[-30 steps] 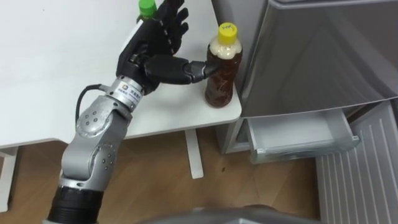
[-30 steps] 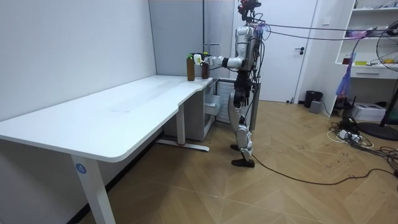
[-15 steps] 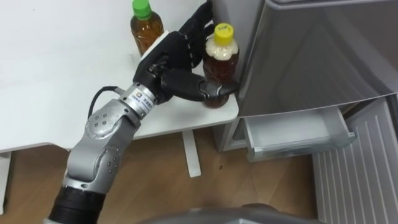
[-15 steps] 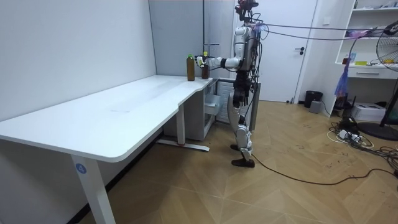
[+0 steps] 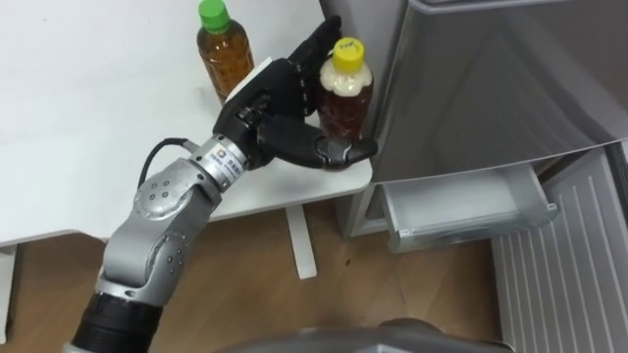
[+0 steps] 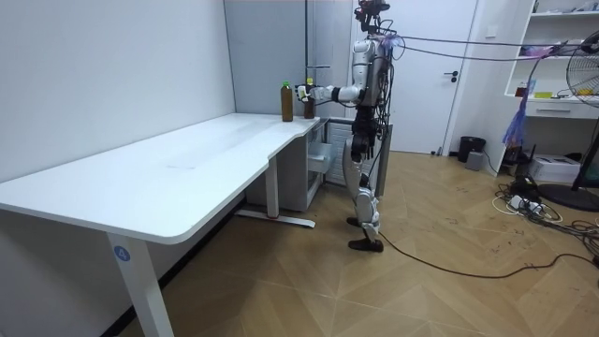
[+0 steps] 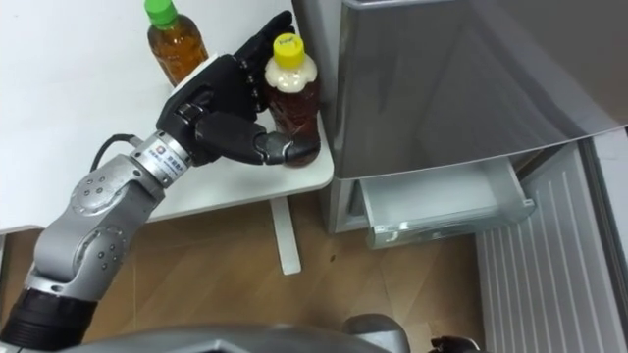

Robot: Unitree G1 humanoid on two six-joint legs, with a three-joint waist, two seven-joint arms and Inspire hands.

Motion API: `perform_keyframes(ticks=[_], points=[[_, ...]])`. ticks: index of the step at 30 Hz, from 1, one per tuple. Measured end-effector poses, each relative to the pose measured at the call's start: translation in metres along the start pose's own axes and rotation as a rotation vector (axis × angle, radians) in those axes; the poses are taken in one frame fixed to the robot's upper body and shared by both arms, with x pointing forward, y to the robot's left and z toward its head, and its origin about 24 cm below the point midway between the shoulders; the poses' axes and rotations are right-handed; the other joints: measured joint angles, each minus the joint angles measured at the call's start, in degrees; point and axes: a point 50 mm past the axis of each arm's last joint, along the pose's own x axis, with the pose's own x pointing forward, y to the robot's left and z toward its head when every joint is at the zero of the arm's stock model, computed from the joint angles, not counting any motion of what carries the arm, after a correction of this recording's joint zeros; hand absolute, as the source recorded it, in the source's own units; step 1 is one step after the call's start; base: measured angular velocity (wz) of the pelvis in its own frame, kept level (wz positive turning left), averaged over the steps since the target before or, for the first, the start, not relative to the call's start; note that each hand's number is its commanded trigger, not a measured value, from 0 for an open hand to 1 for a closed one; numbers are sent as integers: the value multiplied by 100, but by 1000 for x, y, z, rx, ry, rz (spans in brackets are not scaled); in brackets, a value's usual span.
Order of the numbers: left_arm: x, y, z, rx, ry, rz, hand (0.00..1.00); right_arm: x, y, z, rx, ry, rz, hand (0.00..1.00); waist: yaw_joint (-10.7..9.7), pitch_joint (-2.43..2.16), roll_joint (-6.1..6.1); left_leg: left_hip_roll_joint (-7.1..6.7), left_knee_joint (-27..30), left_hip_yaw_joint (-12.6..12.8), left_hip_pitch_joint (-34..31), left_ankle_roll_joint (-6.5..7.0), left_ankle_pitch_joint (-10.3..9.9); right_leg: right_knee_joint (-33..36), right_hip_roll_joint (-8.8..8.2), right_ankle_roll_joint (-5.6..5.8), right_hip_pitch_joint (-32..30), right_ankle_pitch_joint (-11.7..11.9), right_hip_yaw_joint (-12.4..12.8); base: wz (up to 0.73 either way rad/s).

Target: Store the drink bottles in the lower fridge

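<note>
Open around yellow-capped brown bottle (image 5: 345,93), left hand (image 5: 273,110).

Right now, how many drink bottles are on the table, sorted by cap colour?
Green-capped bottle: 1, standing free on the table
Yellow-capped bottle: 1, at the table's corner, not yet gripped by the left hand
Total: 2

Left arm reaches forward, left hand (image 5: 273,110) open around the yellow-capped bottle (image 5: 345,101).
</note>
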Motion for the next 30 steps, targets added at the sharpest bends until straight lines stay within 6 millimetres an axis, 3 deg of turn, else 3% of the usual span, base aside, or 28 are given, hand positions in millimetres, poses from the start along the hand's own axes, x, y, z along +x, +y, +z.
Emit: perform_keyframes(ticks=[6,7,10,11,30], points=[[0,0,0,6,2,1,0,0,0,0,1,0,-1,0,1,5,-5,-2,0,0,-1,0,0,-2,-2,-1,0,-1,7,0],[0,0,0,5,2,1,12,0,0,0,-4,0,-2,0,6,9,-8,-4,-1,0,-2,0,0,-5,-1,0,-1,-1,9,0],[1,-1,0,7,1,1,70,0,0,1,-13,-2,-2,0,7,27,-16,-5,-1,0,-12,0,0,-11,-2,0,-7,-1,6,0],[1,-1,-1,19,5,5,99,0,0,1,-22,-2,-4,0,6,29,-15,-5,-1,2,-24,0,0,-13,-2,0,-17,-1,2,0],[6,-7,-10,85,83,26,100,0,1,3,-36,-4,-30,0,-11,23,1,-1,-1,9,-92,0,0,-7,-2,-1,-94,0,2,-1]])
